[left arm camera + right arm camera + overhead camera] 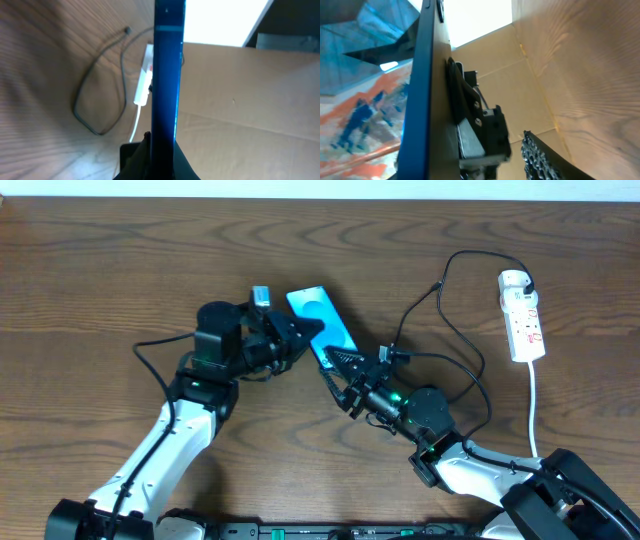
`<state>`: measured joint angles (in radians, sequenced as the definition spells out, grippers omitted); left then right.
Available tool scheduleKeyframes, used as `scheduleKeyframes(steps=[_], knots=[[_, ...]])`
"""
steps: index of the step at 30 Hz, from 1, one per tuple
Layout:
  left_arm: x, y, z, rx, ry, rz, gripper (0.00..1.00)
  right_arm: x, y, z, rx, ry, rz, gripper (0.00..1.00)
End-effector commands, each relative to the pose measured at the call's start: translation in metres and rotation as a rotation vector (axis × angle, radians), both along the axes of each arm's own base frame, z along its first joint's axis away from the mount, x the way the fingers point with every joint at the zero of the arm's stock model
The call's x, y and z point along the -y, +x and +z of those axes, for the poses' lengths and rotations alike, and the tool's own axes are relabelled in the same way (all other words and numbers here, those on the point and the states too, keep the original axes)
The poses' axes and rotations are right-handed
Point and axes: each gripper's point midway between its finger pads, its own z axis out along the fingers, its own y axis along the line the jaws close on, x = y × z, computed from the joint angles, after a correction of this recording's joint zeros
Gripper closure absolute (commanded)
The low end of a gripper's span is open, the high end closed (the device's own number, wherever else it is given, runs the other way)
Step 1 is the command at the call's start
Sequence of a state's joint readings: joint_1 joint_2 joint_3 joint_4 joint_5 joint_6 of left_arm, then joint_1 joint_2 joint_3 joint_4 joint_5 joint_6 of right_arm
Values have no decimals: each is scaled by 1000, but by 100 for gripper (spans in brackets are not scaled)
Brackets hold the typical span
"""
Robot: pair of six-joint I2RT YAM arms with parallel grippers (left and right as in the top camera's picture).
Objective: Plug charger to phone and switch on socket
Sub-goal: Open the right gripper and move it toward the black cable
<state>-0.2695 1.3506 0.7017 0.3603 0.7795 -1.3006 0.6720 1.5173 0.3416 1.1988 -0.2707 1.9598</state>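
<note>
The phone [322, 320] has a cyan-blue screen and is held flat, screen up, above the table. My left gripper [298, 338] is shut on its left side. In the left wrist view the phone [166, 75] is a vertical blue bar rising from the shut jaws [162, 157]. My right gripper [343, 377] is open at the phone's near end; its wrist view shows the phone's blue edge [420, 100] and one ribbed finger [540, 155]. The charger's black cable [445, 315] runs from a white adapter [514, 280] in the socket strip [526, 320]. Its tip [127, 30] lies loose on the table.
The cable loops over the wooden table [120, 270] between my right arm and the strip. The strip's thick white cord [534, 405] runs toward the front edge. The strip also shows in the left wrist view [144, 75]. Cardboard [240, 110] stands beyond the table.
</note>
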Motion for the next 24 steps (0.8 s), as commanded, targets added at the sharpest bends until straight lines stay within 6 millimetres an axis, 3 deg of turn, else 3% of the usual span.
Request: scheduleKeyframes(steps=[1,8,11,14,20,24], knots=[[-22,16,8,63,30,56,93,-8,-8,-4,90,-87,42,51],[-64,26,-14,-19,82,154,93,-6,-6,-23,470,-444,48,38],[-79,26,-27,-84,102,203,93,-1,-4,-41,572,-600,71,48],[-81,21,-37,-122,123,201,93,6,1,-50,636,-698,75,54],[-82,-2,-65,-206,212,138,93,28,17,-62,624,-781,46,53],[-82,-15,-76,-237,252,97,93,49,29,-69,559,-823,14,48]])
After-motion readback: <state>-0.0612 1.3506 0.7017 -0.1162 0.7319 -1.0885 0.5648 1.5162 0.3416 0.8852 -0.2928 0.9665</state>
